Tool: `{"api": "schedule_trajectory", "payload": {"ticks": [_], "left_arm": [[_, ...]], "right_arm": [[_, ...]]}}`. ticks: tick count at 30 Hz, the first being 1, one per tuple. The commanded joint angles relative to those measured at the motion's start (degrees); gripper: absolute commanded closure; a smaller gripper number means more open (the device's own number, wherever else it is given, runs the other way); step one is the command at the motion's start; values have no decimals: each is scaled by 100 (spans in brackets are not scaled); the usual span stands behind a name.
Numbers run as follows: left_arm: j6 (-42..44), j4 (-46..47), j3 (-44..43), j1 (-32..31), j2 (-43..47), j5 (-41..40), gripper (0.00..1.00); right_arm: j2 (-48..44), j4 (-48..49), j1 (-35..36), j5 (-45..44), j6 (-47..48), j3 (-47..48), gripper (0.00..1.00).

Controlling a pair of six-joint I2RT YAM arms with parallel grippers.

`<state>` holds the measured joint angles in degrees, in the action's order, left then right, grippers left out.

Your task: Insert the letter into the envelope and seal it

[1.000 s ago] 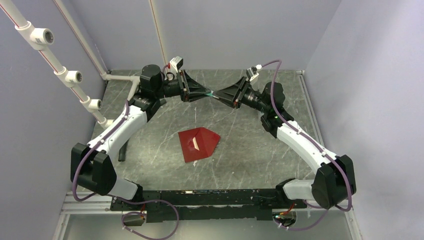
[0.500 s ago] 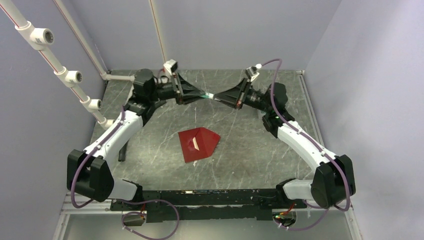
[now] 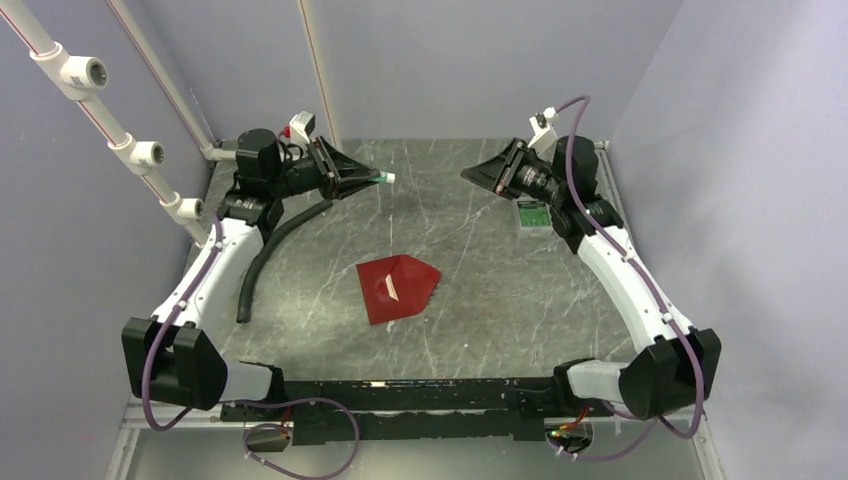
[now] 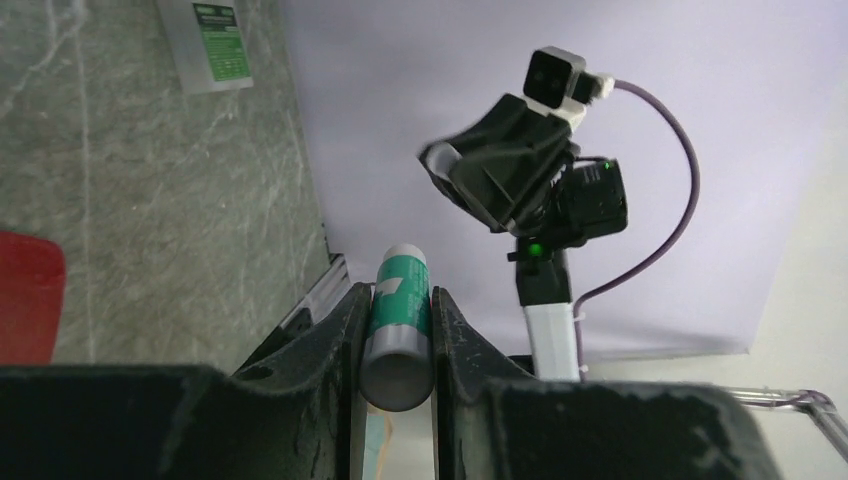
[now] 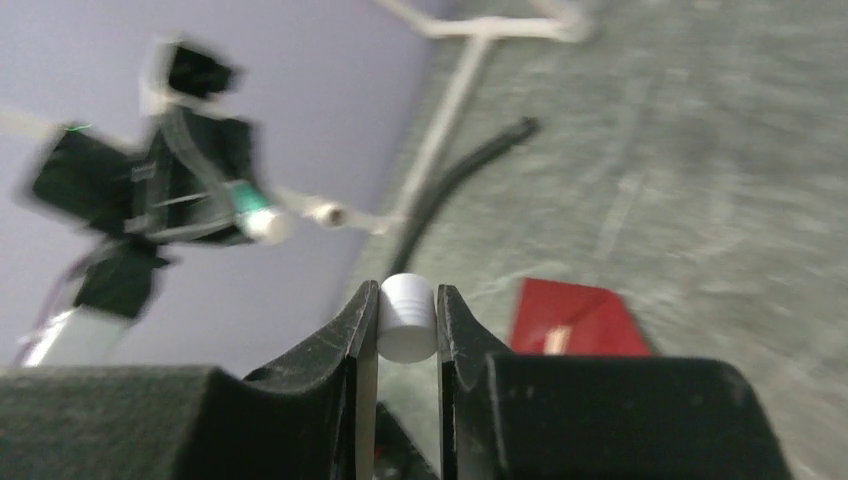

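Glue stick (image 4: 403, 275) is clamped in left gripper (image 4: 399, 300); cap (image 5: 407, 320) is pinched in right gripper (image 5: 407, 288). Both are held apart, likely so the envelope (image 3: 398, 287) flap can be glued.

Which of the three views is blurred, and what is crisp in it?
Right wrist view: motion-blurred, envelope and tabletop smeared; only its own fingers and the white cap between them are crisp. Left wrist view: sharp, glue stick clear. Top view: sharp.

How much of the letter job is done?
Done, probably: no loose letter shows; only a pale sliver peeks from the red envelope. In hand: the left gripper holds a glue stick, and the right gripper holds its white cap, pulled off. Left: glue the flap, which looks open, and press it shut.
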<state>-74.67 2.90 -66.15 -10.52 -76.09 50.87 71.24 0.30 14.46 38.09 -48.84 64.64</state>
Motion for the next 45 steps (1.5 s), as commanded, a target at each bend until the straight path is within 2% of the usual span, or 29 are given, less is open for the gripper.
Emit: {"api": "schedule_trajectory", "payload": {"ticks": [1, 5, 9, 19, 26, 30, 35, 42, 45], "left_arm": [[1573, -1485, -667, -77, 67, -216, 97], [2569, -2520, -1012, -353, -124, -594, 97], [3179, -3134, -1328, -784, -382, -1007, 97], [3519, -3412, -1519, -1097, -882, -1061, 97], [3647, -3530, -1559, -1120, -1024, -1103, 98], [3724, -3597, -1606, -1123, -1082, -1096, 98], [3848, -3690, -1717, -1127, -1122, -1071, 98], [3920, -3755, -1865, -1127, -1153, -994, 98], [3947, -3719, -1903, -1127, -1183, -832, 98]], "right_arm": [[448, -2929, -14, -2100, 1678, 556, 100], [931, -3667, 26, -3295, 2025, 435, 100], [1396, -4034, 64, -3946, 2171, 196, 96], [2513, -4220, 263, -4770, 2171, 224, 81], [3039, -4078, 290, -4986, 2247, 340, 73], [3132, -3990, 303, -4894, 2270, 370, 56], [3149, -4070, 303, -4702, 2283, 502, 46], [2453, -4408, 303, -4610, 2314, 925, 37], [2012, -4297, 303, -3917, 2655, 1098, 34]]}}
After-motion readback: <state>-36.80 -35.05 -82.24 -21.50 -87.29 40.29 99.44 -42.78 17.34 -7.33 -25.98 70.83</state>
